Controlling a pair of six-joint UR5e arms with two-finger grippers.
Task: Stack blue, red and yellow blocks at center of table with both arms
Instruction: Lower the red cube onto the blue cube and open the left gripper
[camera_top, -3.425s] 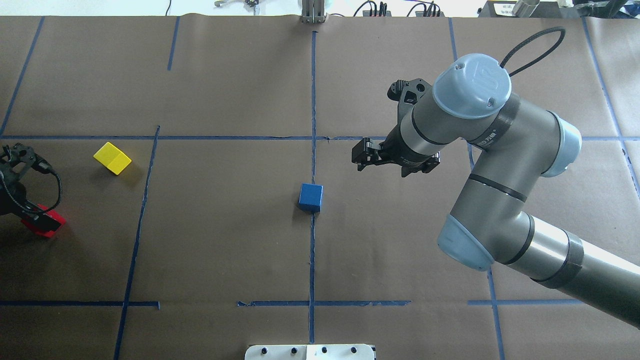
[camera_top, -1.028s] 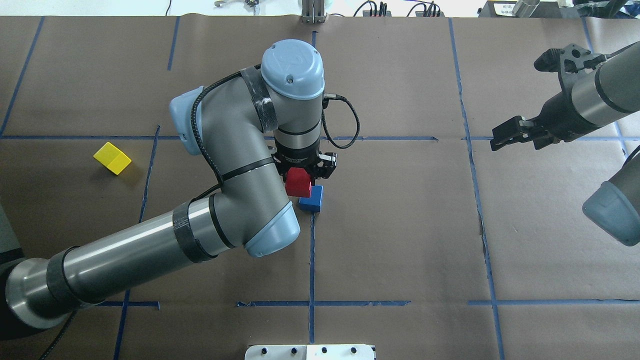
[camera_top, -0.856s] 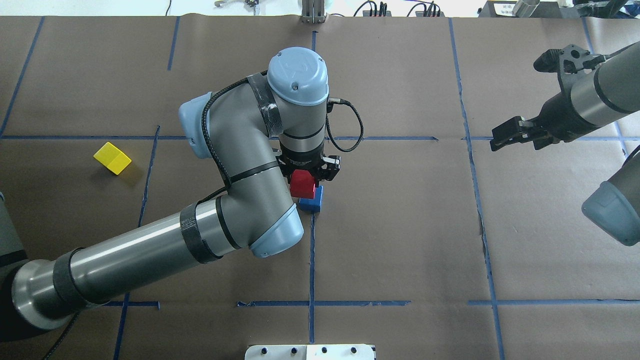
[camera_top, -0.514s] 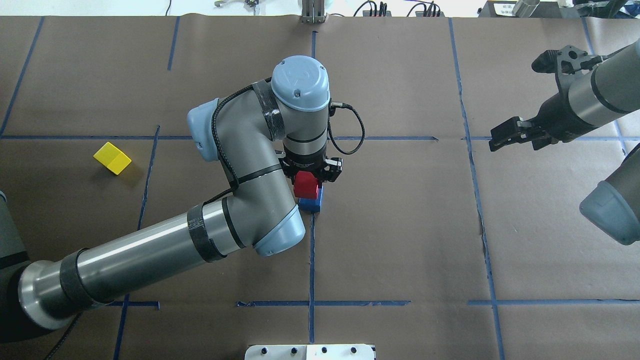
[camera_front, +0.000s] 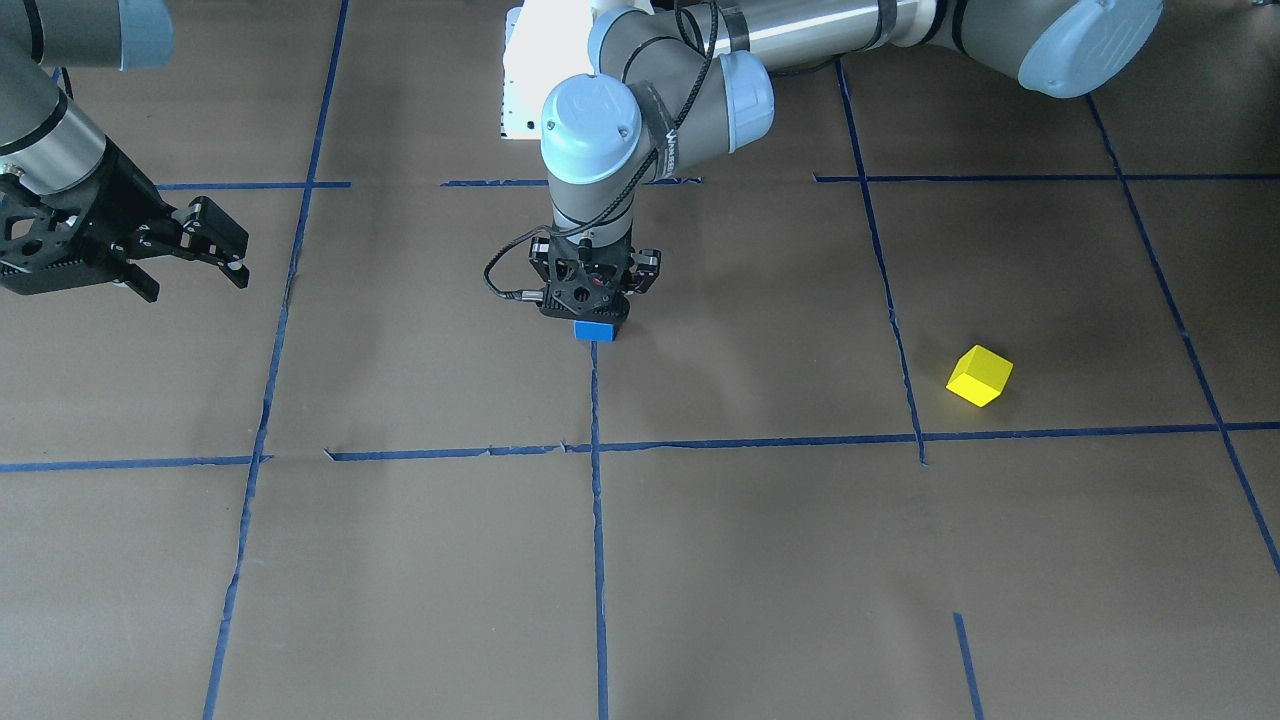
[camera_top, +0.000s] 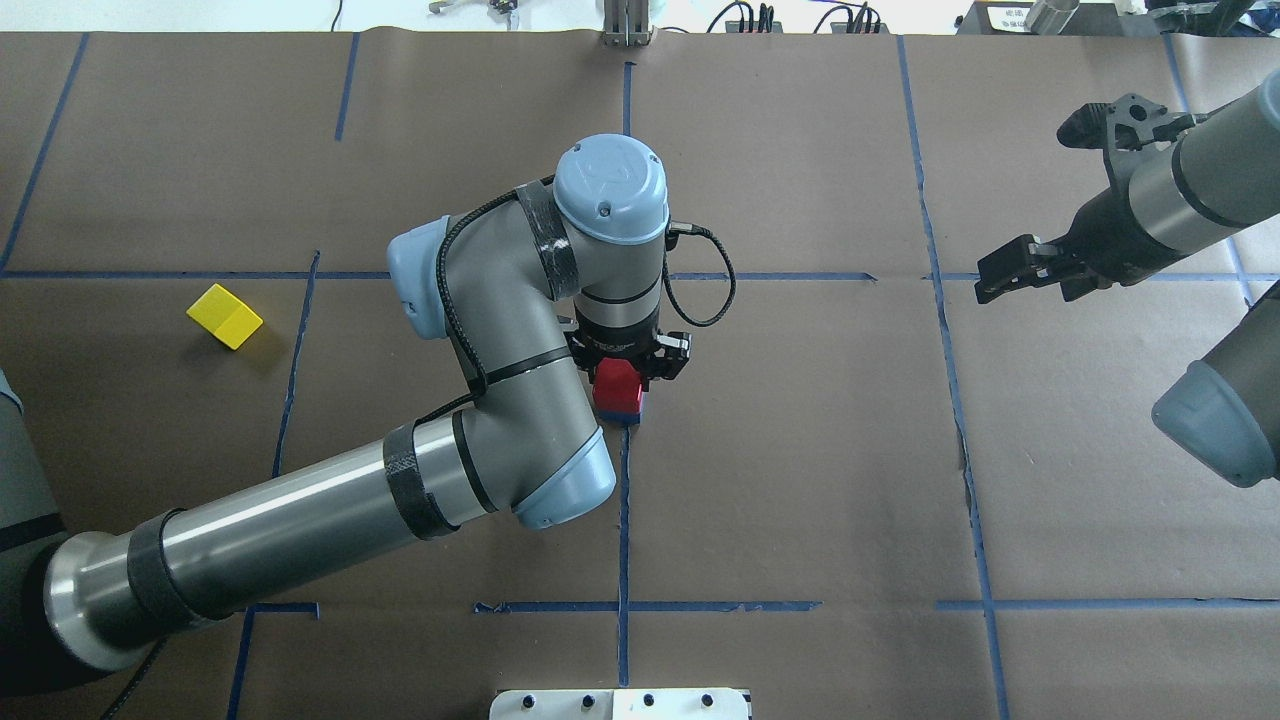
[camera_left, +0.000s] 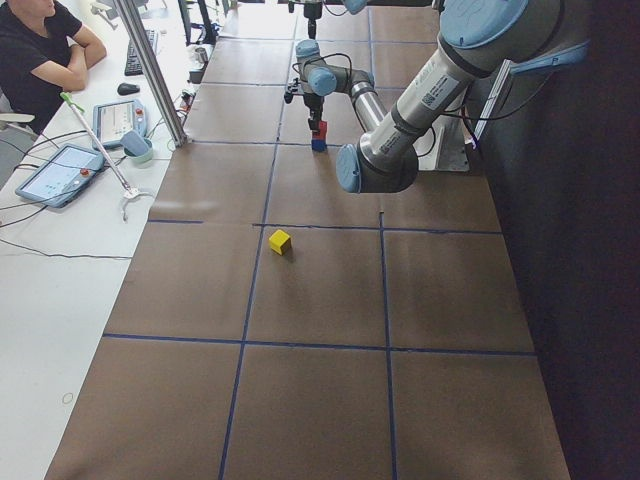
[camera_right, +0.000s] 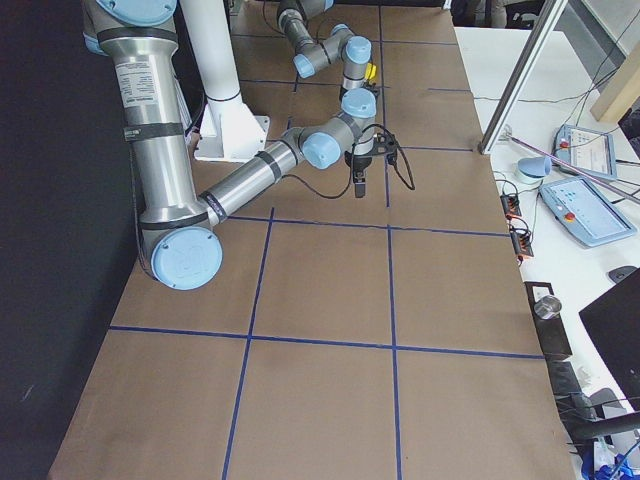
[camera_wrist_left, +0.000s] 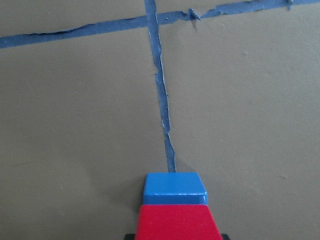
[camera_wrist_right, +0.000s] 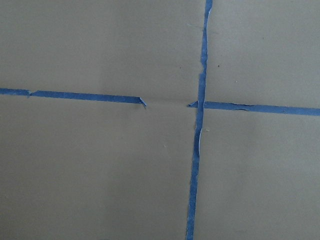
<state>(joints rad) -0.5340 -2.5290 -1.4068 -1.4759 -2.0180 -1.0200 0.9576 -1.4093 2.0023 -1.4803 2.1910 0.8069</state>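
Jaws clamped on the red block (camera_top: 617, 388), the left gripper (camera_top: 622, 374) has slid it squarely over the blue block (camera_front: 595, 331) at centre, so tier two's nearly set. Right gripper (camera_top: 1035, 280) hangs off to its side, jaws apart and empty. Yellow block (camera_top: 224, 316) next!

The desk (camera_top: 800, 480) was a wide spread of brown paper, squared off by thin blue tape lines (camera_top: 623, 520) that were ragged and broken in places. A blue block (camera_front: 595, 331) sat flat on the paper at the middle, right on the central lengthwise tape line, square to it. A yellow block (camera_top: 224, 316) lay well apart from it towards the robot's left, in the next square over, turned at an angle to the tape. A white plate (camera_top: 620, 703) with dark bolt holes showed at the robot's edge.
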